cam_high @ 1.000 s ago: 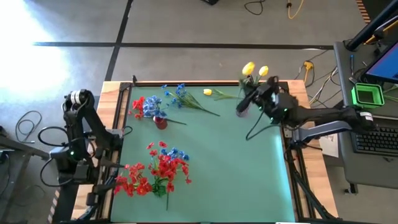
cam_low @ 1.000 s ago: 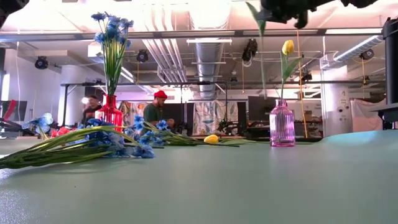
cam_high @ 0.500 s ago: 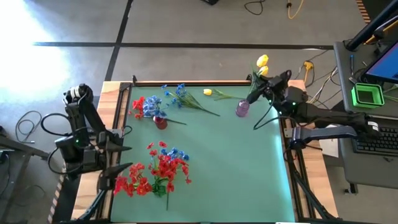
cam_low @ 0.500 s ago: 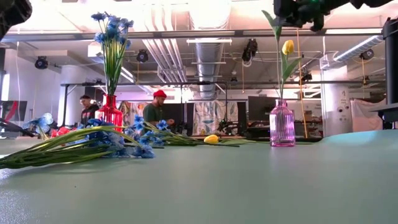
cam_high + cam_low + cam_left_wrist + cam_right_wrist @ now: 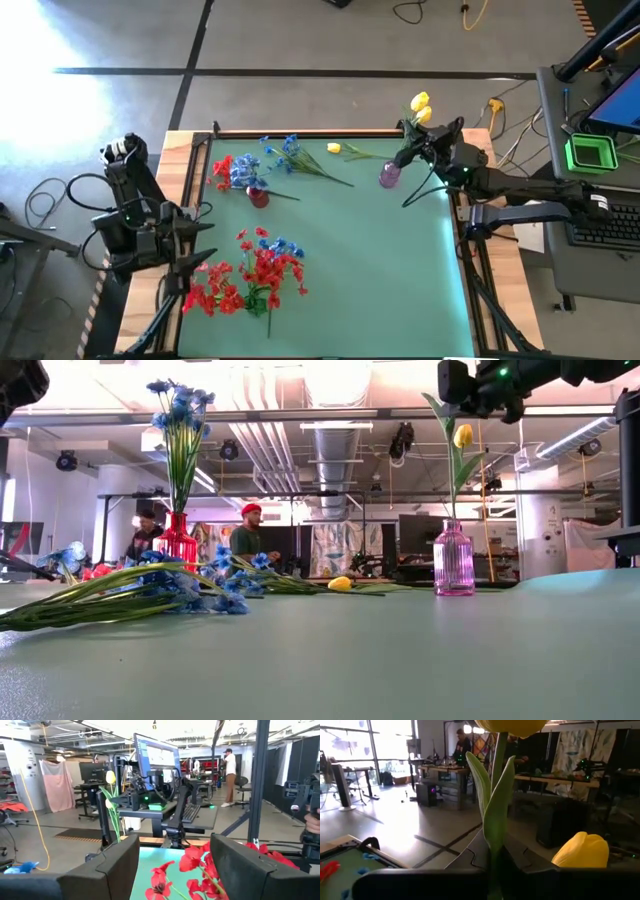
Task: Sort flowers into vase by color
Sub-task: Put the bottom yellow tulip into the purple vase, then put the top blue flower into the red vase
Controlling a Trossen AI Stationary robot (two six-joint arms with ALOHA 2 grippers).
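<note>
Since a second ago, the right gripper (image 5: 412, 152) has carried its yellow tulip (image 5: 419, 100) from over the pink vase's left side toward the upper right of the overhead frame, and the left arm has risen a little, moving up the frame. Now we see the right claw clamped on the tulip's stem, up high just above the pink vase (image 5: 389, 176), which already has a second yellow tulip (image 5: 462, 435) standing in it. From table level the held stem hangs near the vase mouth, but we can't tell if its tip is inside.

The left gripper (image 5: 190, 262) sits at the lower left of the overhead frame, fingers spread with nothing between them, right by the red flowers (image 5: 248, 280) lying on the mat (image 5: 380, 280). A red vase (image 5: 178, 541) at upper left holds blue flowers (image 5: 180, 398). More blue flowers (image 5: 290, 152) and one loose yellow bud (image 5: 334, 148) lie flat near the top edge.
</note>
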